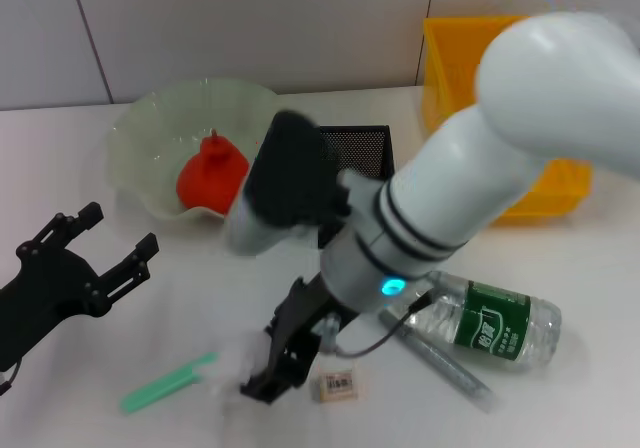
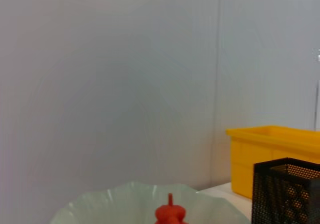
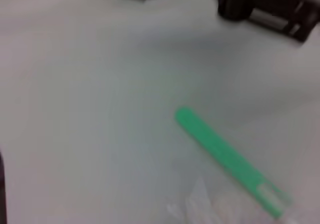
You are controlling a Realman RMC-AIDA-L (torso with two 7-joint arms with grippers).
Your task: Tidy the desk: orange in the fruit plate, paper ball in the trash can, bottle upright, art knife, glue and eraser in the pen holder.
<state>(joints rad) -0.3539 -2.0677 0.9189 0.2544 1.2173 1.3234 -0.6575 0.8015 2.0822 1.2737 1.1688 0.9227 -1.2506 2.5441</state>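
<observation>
Low in the head view, near the bottom centre: right tool (image 1: 268, 366) reaching down to the tabletop (image 1: 90, 368), dark fingers around a blurred white paper ball (image 1: 240, 356); grip hard to judge, open or closed not clear. Just right of it, eraser (image 1: 337, 385) flat on the tabletop. Left of the ball, green knife (image 1: 168, 384) lying slantwise, seen again in the right wrist view (image 3: 227, 157). Lower right: grey glue stick (image 1: 437, 358) lying beside the bottle (image 1: 495, 321), bottle on its side, green label up. At mid-left: left tool (image 1: 98, 251) hovering above the tabletop, fingers spread wide, holding nothing. Farther back, centre: pen holder (image 1: 358, 149), partly hidden behind the right arm. Upper left: plate (image 1: 150, 128) with the orange (image 1: 210, 176) resting inside. Upper right, against the wall: yellow bin (image 1: 450, 53), mostly covered by the white arm.
</observation>
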